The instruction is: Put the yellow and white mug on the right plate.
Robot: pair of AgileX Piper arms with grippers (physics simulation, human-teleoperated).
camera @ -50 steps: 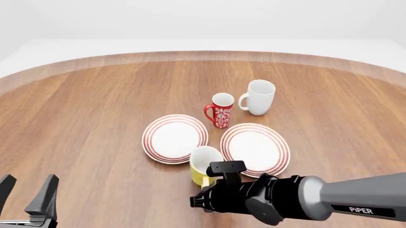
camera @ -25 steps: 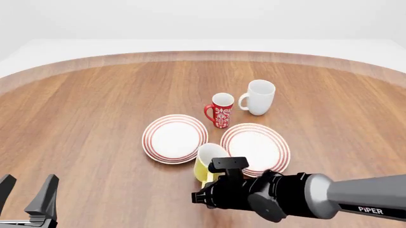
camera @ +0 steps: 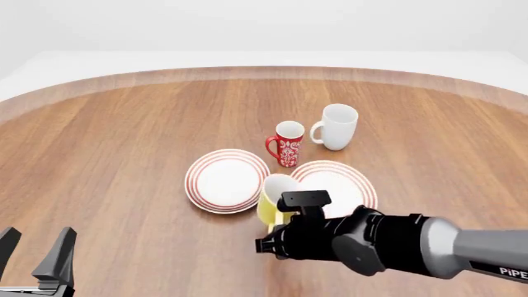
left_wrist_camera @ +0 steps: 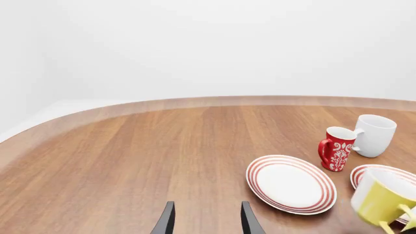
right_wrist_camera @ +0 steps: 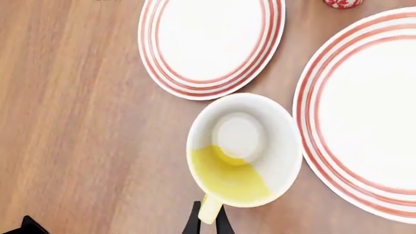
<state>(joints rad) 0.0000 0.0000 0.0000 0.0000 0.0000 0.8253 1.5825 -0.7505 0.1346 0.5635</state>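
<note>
We judged the task to be a little past halfway: the yellow and white mug (camera: 276, 197) was already in our grasp and seemed lifted clear of the table (camera: 123, 154), but it was not yet on the right plate (camera: 340, 185). In the front view the mug sat just below centre of the frame, over the gap between the two ringed plates and overlapping the left rim of the right plate. What we still had to do, as we read it, was carry it rightward over the plate's white middle, lower it and let go.

Our right gripper (right_wrist_camera: 208, 222) was closed on the mug's yellow handle (right_wrist_camera: 209, 208); at the bottom edge of the right wrist view the two dark fingertips pinched that handle from both sides. Our left gripper (left_wrist_camera: 205, 219) waited at the lower left of the front view with its fingers spread apart and nothing between them.

The mug was small, yellow outside and mostly white inside, and it was tilted, since the wrist view showed its white floor together with a patch of yellow on the inner wall on the handle side. Its mouth was open and empty.

The left plate (camera: 224, 179) lay left of centre in the front view, the red patterned mug (camera: 287, 143) stood just above the plates, and the all-white mug (camera: 336, 127) was to the upper right of that
</note>
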